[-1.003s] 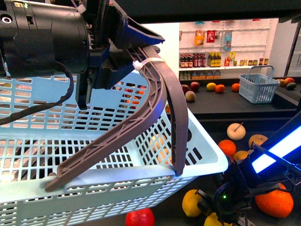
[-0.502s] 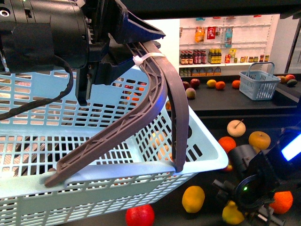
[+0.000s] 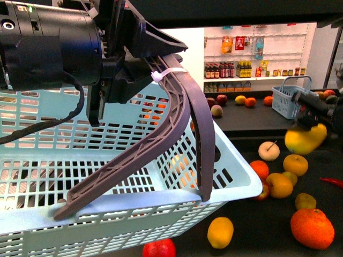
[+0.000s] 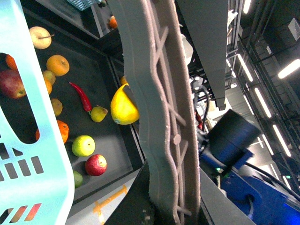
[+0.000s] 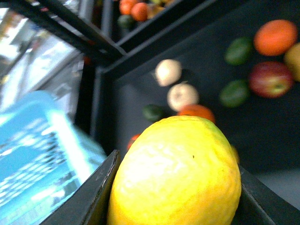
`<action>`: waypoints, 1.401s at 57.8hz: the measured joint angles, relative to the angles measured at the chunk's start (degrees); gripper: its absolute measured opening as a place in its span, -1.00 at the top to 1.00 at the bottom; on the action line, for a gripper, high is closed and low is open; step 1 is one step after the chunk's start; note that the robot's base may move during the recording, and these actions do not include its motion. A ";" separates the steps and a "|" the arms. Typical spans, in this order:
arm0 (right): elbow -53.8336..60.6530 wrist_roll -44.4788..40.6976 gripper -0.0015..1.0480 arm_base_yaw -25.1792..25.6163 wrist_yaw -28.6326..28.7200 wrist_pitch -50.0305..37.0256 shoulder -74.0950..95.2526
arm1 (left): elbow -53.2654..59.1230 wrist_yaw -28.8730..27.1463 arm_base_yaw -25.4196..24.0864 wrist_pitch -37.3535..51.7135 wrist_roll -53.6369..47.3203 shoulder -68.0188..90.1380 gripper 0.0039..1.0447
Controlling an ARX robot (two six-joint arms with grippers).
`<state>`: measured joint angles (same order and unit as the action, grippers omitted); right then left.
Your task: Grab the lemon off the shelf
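The lemon (image 3: 305,138) is off the shelf (image 3: 268,231). It sits clamped in the right gripper (image 5: 178,168), in the air above the lower tray and clear of the fruit lying there. In the front view it shows at the far right edge as a blurred yellow shape. The gripper around it is smeared and partly cut off by the frame, so the fingers cannot be made out there. The right wrist view is plainer: a dark finger (image 5: 96,199) presses each side of the lemon, which fills the space between them. The far end of the lemon is in plain view of this camera.

The left gripper (image 3: 169,59) is closed on the grey handle (image 3: 161,139) of a light-blue basket (image 3: 107,176), with a white cable tie at the grip. The basket fills the left and middle of the front view and hides most of the shelf behind it. Only bits of colour show through its slots.

On the open part of the tray lie an orange (image 3: 312,227), a yellow-orange oval fruit (image 3: 220,232) near the basket's corner, and a red apple (image 3: 159,249) cut off at the bottom edge. A red chilli (image 4: 82,96) lies among the fruit in the left wrist view. A smaller basket (image 3: 292,99) stands on the tier behind.
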<state>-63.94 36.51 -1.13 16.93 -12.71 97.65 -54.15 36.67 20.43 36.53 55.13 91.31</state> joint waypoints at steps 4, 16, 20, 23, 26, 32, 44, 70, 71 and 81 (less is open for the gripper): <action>0.46 1.36 -0.03 -2.58 1.16 0.00 -2.14 | 0.00 0.00 0.00 0.00 0.00 0.00 0.81; 2.86 4.20 -0.03 -9.18 1.07 -0.63 -2.21 | 0.00 0.00 0.00 0.00 0.00 0.00 0.81; 3.45 4.72 -0.03 -10.62 0.90 -1.22 -2.21 | 0.00 -0.02 0.00 0.00 0.00 0.00 0.81; 3.63 4.74 -0.03 -11.69 0.66 -1.70 -2.21 | 0.00 -0.02 0.00 0.00 0.00 0.00 0.81; 3.63 4.81 -0.03 -12.48 0.61 -1.88 -2.21 | 0.00 -0.02 0.00 0.00 0.00 0.00 0.81; 3.74 4.66 -0.03 -14.05 -0.20 -1.99 -2.21 | 0.00 -0.02 0.00 0.00 0.00 0.00 0.81; 4.87 4.46 -0.08 -16.33 0.44 -3.48 -2.05 | 0.00 0.00 0.00 0.00 0.02 0.00 0.81; 6.14 3.98 -0.86 -13.31 0.52 -10.36 -2.01 | 0.00 0.00 0.00 -0.02 0.02 0.00 0.81; 6.01 3.91 -0.86 -12.44 0.20 -10.62 -1.97 | 0.00 0.00 0.00 -0.02 0.13 0.00 0.81; 3.39 1.31 -0.86 -3.63 -4.04 -11.69 4.00 | 0.00 -0.04 0.00 -0.02 0.02 0.00 0.81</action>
<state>-60.55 37.82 -4.75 12.88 -24.40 101.65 -54.15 36.62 20.43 36.51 55.16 91.31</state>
